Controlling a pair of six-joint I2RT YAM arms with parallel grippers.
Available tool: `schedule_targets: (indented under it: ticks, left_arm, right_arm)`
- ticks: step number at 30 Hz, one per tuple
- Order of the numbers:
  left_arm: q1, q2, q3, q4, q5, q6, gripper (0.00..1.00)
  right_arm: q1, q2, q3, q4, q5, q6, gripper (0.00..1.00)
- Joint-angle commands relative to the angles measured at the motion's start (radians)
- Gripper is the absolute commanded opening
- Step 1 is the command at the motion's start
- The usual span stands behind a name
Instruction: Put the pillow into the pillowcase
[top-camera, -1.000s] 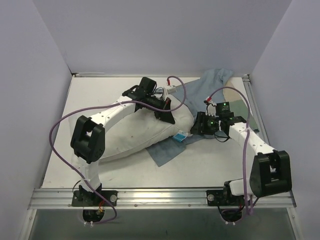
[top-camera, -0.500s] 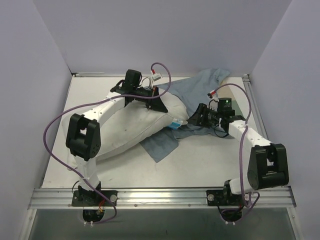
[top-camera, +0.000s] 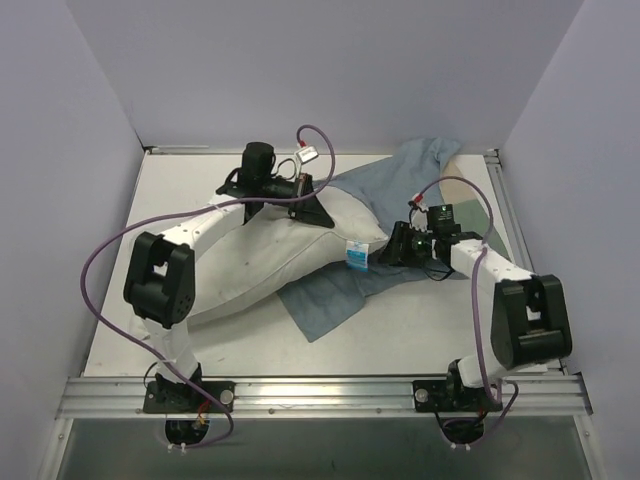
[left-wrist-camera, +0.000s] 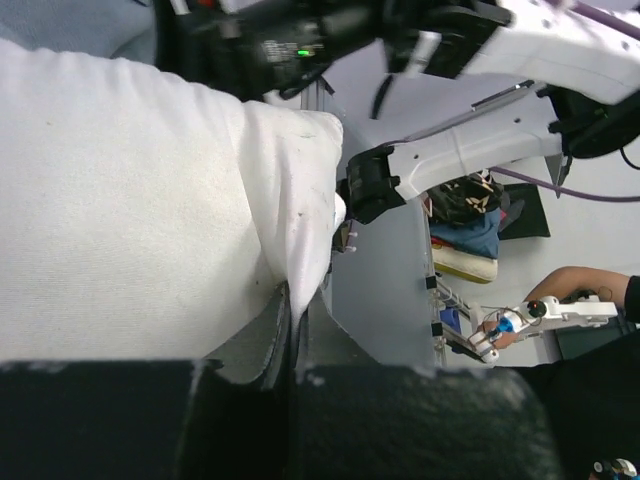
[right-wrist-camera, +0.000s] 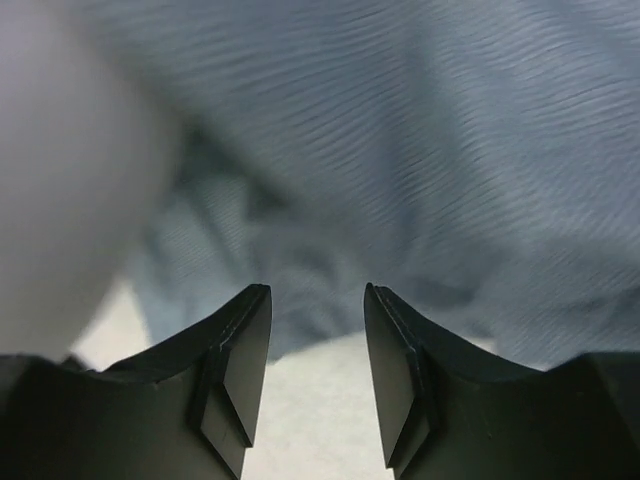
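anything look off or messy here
The pillowcase is rumpled, not spread flat: it bunches toward the far right corner and its middle lies pinned under the pillow, which rests on top, not inside.

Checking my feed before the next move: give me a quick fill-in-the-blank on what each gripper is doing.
1. The left gripper is shut, pinching the white ____.
2. The right gripper has its jaws ____, with nothing between them.
3. The blue-grey cloth right in front of the right gripper is the ____.
Missing words: pillow; open; pillowcase.
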Motion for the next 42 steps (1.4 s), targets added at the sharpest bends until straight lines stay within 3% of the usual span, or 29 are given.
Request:
schedule_targets:
  ticks: [1, 7, 11, 16, 18, 20, 27, 32, 38, 40, 42]
  left_arm:
    - [0.017, -0.122, 0.01, 0.091, 0.117, -0.028, 0.0]
    - [0.018, -0.187, -0.091, 0.028, 0.094, 0.02, 0.0]
    - [0.018, -0.212, -0.144, 0.019, 0.074, 0.04, 0.0]
    - [0.012, -0.205, -0.162, 0.077, 0.074, -0.006, 0.0]
    - [0.015, -0.198, -0.176, 0.184, 0.085, -0.085, 0.0]
    - [0.02, -0.186, -0.179, 0.253, 0.088, -0.128, 0.0]
    - [0.023, -0.138, -0.115, 0.254, 0.108, -0.151, 0.0]
    - [0.023, -0.123, -0.076, 0.255, 0.114, -0.156, 0.0]
    - [0.023, -0.129, -0.101, 0.248, 0.119, -0.164, 0.0]
    - [0.024, -0.138, -0.113, 0.246, 0.12, -0.162, 0.0]
    - [0.027, -0.149, -0.122, 0.226, 0.116, -0.145, 0.0]
  right_arm:
    - [-0.07, 0.125, 0.056, -0.069, 0.132, -0.062, 0.41]
    - [-0.116, 0.298, 0.238, -0.145, 0.182, -0.155, 0.38]
    - [-0.119, 0.333, 0.372, -0.228, 0.196, -0.168, 0.42]
    - [-0.111, 0.113, 0.219, -0.11, 0.106, -0.062, 0.5]
    - [-0.053, 0.015, 0.15, -0.043, 0.127, -0.024, 0.59]
    - [0.025, -0.012, 0.107, -0.036, 0.164, -0.014, 0.62]
    - [0.117, 0.092, 0.094, 0.005, 0.21, 0.042, 0.63]
    - [0.143, 0.157, 0.082, 0.125, 0.267, 0.099, 0.64]
    - [0.206, 0.247, 0.109, 0.169, 0.371, 0.153, 0.65]
    - [0.223, 0.269, 0.117, 0.152, 0.417, 0.161, 0.63]
    - [0.229, 0.295, 0.12, 0.125, 0.469, 0.161, 0.53]
